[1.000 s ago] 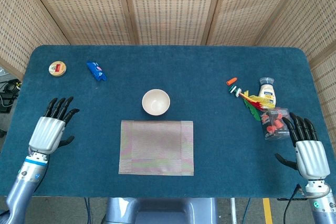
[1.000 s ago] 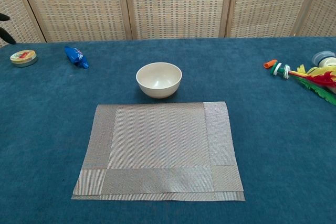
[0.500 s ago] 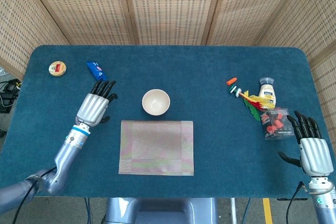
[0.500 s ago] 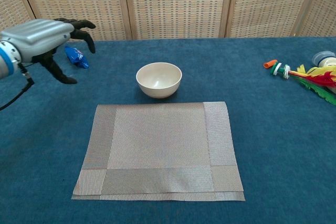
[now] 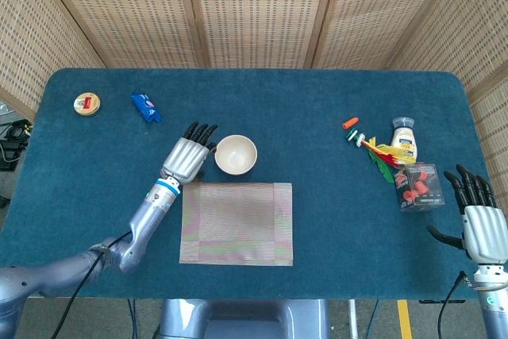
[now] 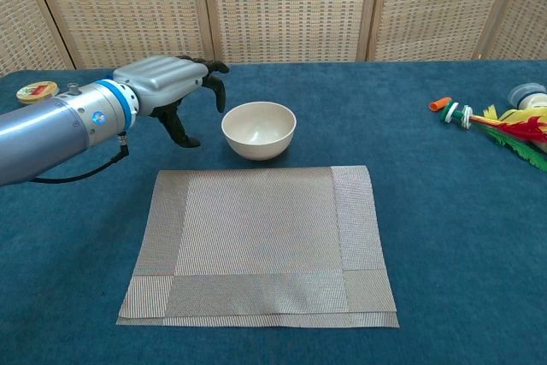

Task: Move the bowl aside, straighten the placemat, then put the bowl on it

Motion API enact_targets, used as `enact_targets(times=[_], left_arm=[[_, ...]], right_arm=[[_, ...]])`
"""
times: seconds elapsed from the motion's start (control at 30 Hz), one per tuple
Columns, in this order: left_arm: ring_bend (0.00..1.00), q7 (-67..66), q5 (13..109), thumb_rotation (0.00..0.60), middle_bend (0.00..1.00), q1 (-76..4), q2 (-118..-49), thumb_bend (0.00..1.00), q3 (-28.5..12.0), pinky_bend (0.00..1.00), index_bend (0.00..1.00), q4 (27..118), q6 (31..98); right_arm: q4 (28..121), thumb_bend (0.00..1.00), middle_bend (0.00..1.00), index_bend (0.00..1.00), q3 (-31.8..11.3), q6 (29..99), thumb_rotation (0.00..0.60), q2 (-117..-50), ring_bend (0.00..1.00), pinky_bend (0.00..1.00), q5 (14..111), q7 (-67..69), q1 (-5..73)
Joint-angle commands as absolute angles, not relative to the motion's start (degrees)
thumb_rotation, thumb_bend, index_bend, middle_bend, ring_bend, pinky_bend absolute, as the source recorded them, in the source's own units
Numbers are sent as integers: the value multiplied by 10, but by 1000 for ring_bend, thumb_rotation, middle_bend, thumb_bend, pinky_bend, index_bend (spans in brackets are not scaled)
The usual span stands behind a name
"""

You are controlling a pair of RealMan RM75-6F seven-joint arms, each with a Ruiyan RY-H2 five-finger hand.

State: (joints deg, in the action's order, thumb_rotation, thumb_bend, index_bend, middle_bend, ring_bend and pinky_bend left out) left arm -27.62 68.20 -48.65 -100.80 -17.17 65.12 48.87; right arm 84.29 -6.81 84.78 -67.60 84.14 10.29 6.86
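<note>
— So where does the bowl (image 5: 236, 154) sit, and why does that matter?

— It stands upright on the blue table (image 5: 317, 117) at the placemat's twelve o'clock edge, just off the mat or barely touching its far border; the chest view suggests a sliver of overlap, but I cannot tell for certain. The placemat (image 5: 236, 222) looks doubled over on itself, with an offset band at its three and six o'clock sides, which would be why the bowl is wanted out of the way.

— And the left hand (image 5: 187, 158)?

— It hovers at the bowl's nine o'clock, just beside the rim, fingers spread and curved, thumb dropped below, holding nothing. That shape reads to me as a cupping approach, the gap sized for the bowl's wall.

— The right hand (image 5: 479, 228)?

— Parked well apart at the table's four o'clock corner, fingers splayed, empty. Probably kept clear because the left one has the nearer reach.

— Anything in the path?

— A blue packet (image 5: 146, 107) and a round tin (image 5: 87, 103) lie toward ten o'clock; bare cloth lies between them and the bowl, a likely spot for setting it aside.
</note>
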Motion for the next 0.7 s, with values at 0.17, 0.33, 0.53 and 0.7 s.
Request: enact_targets(times=[0.17, 0.33, 0.53, 0.7], left_arm=[[0, -271, 685, 600, 0, -532, -1063, 242, -168, 0, 397, 577, 480], [0, -269, 686, 600, 0, -552, -1087, 242, -164, 0, 440, 543, 472], [0, -266, 680, 600, 0, -572, -1113, 242, -162, 0, 479, 501, 455], [0, -259, 682, 600, 0, -583, -1134, 278, -157, 0, 599, 467, 452]], right_arm=[[837, 90, 0, 133, -72, 845, 600, -676, 0, 0, 836, 117, 69], [834, 90, 0, 134, -75, 849, 600, -673, 0, 0, 833, 127, 67], [833, 90, 0, 142, -79, 853, 600, -671, 0, 0, 831, 138, 65], [830, 90, 0, 154, -81, 856, 600, -671, 0, 0, 832, 146, 64]])
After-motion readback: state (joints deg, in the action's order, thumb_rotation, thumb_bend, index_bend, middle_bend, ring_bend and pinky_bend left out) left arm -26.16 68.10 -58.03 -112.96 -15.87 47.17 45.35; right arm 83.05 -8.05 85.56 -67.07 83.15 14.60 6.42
